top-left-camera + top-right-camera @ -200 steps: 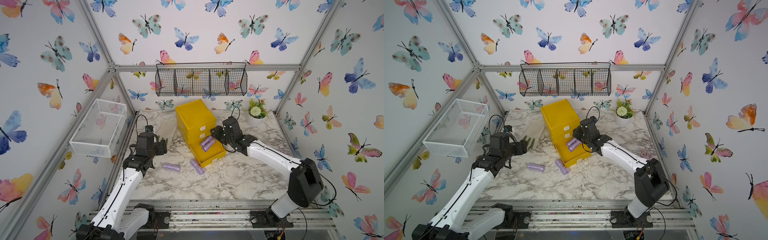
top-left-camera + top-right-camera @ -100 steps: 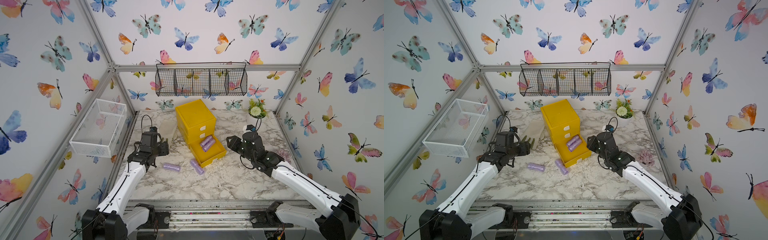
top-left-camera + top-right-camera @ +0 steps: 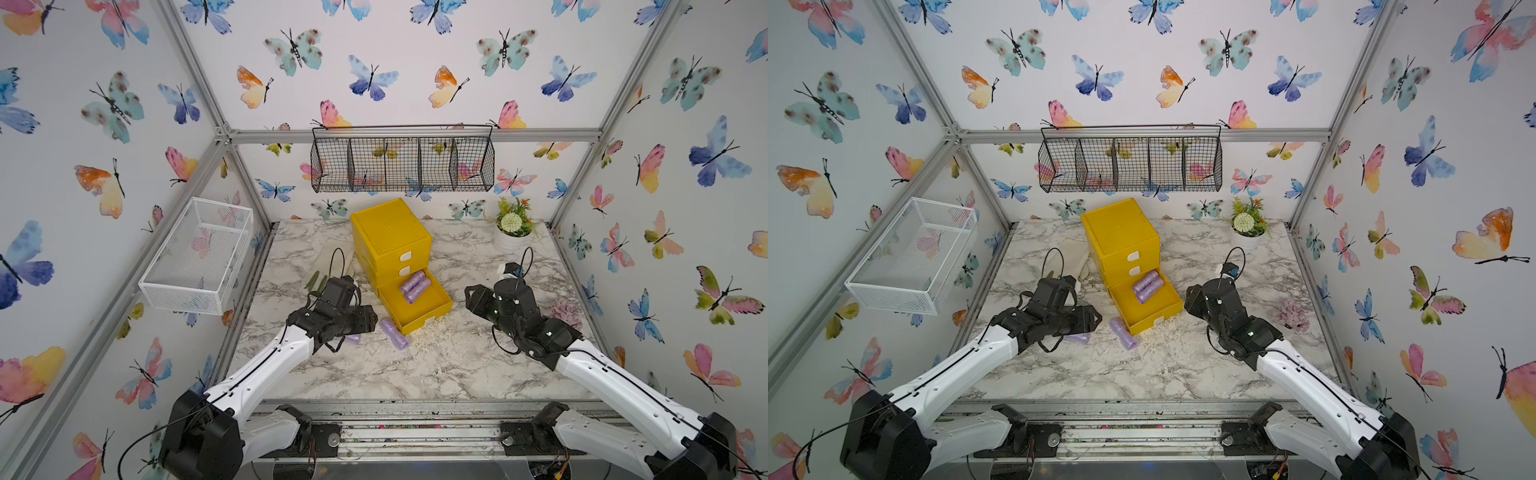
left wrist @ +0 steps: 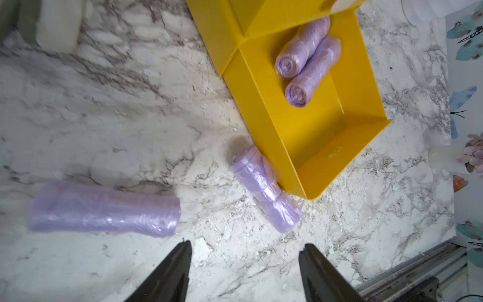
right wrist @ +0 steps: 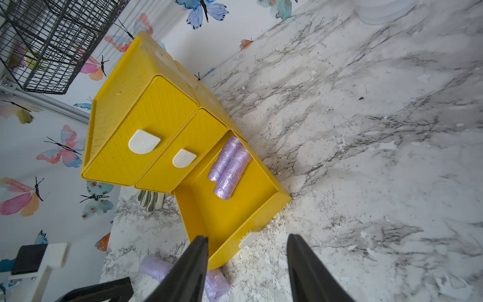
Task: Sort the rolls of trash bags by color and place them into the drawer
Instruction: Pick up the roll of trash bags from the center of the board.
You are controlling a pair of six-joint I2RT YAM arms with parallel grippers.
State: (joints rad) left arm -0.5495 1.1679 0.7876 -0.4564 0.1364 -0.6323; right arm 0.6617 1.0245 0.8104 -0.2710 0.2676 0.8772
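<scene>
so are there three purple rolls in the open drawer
No, the open drawer holds only two purple rolls, lying side by side.

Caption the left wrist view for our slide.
Open left claw near two loose lilac rolls; two more in yellow drawer.

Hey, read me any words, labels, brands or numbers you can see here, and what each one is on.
No readable text. The yellow drawer unit, its white handles and the purple rolls show no print.
A faint mark inside the open drawer is too blurred to read.
</scene>
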